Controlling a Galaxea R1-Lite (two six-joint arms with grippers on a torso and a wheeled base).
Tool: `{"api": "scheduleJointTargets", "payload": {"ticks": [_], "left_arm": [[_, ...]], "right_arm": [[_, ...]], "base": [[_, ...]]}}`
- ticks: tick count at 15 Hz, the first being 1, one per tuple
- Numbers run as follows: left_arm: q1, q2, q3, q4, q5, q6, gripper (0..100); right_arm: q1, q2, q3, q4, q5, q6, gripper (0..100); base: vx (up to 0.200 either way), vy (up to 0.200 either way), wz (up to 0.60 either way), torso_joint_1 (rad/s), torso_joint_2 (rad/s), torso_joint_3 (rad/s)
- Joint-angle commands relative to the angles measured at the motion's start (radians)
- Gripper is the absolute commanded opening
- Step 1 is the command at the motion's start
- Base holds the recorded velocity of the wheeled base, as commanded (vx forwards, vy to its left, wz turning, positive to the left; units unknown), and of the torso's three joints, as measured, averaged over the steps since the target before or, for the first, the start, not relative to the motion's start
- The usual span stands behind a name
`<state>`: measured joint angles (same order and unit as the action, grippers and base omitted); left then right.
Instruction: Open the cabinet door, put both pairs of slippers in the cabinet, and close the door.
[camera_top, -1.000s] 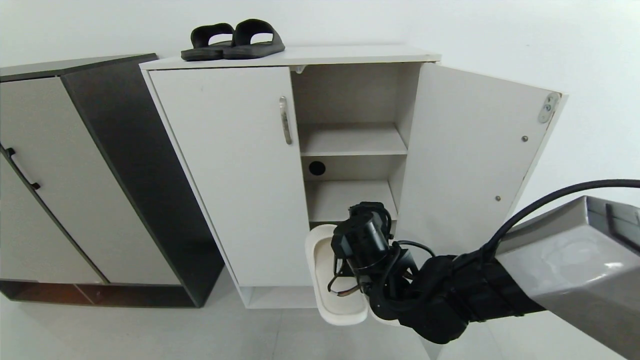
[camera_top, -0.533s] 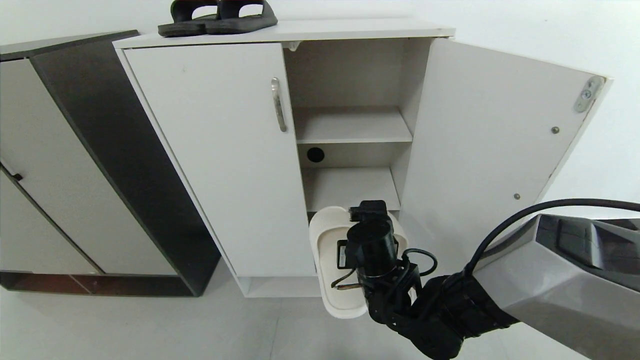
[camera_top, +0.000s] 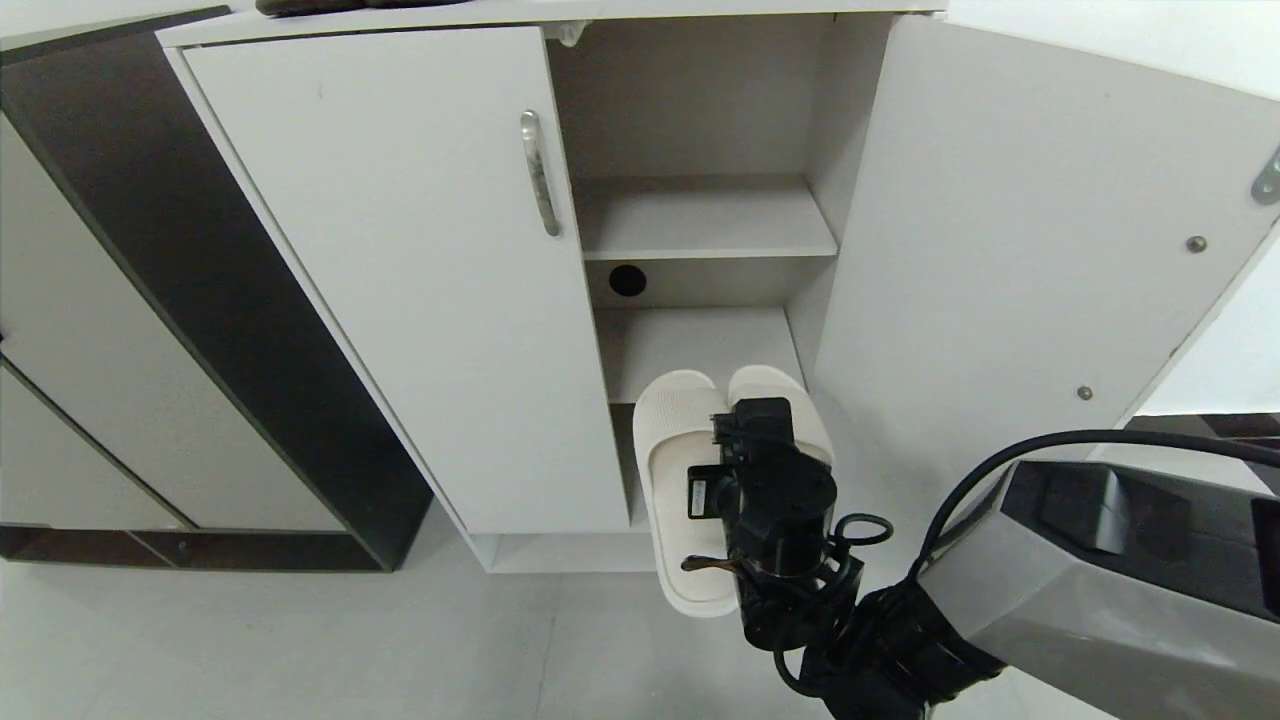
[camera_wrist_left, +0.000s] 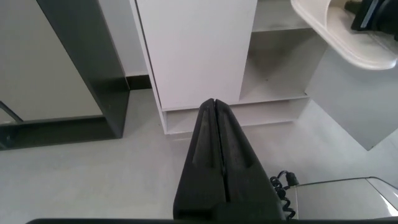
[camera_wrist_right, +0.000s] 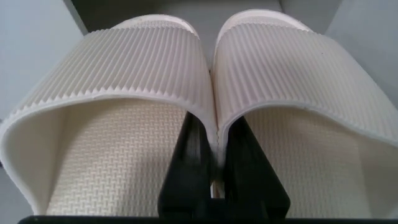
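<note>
Right jaws pinch the inner straps of the cream ribbed foam slippers (camera_top: 672, 432), toes at the open white cabinet (camera_top: 400, 300). A level entry should clear the lower shelf (camera_top: 700, 345). Left jaws are pressed together.

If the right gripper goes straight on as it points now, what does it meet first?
The white slippers held in the right gripper lead. Their toes would likely meet the front edge of the lower shelf, though depth is unclear.
</note>
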<state>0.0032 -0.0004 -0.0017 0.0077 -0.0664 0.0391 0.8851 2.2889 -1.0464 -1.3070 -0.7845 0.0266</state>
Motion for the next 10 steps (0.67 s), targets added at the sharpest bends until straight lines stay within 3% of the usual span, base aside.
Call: {"api": "scheduleJointTargets", "payload": {"ticks": [1, 10], "left_arm": [[0.000, 0.002, 0.000, 0.000, -0.001, -0.001, 0], [0.000, 0.002, 0.000, 0.000, -0.001, -0.005, 0]], "right_arm": [[-0.026, 0.017, 0.048, -0.026, 0.004, -0.017, 0], [-0.120, -0.077, 0.230, -0.090, 0.177, -0.016, 0]], "base": [[0.000, 0.000, 0.00, 0.000, 0.00, 0.000], [0.000, 0.000, 0.00, 0.000, 0.00, 0.000]]}}
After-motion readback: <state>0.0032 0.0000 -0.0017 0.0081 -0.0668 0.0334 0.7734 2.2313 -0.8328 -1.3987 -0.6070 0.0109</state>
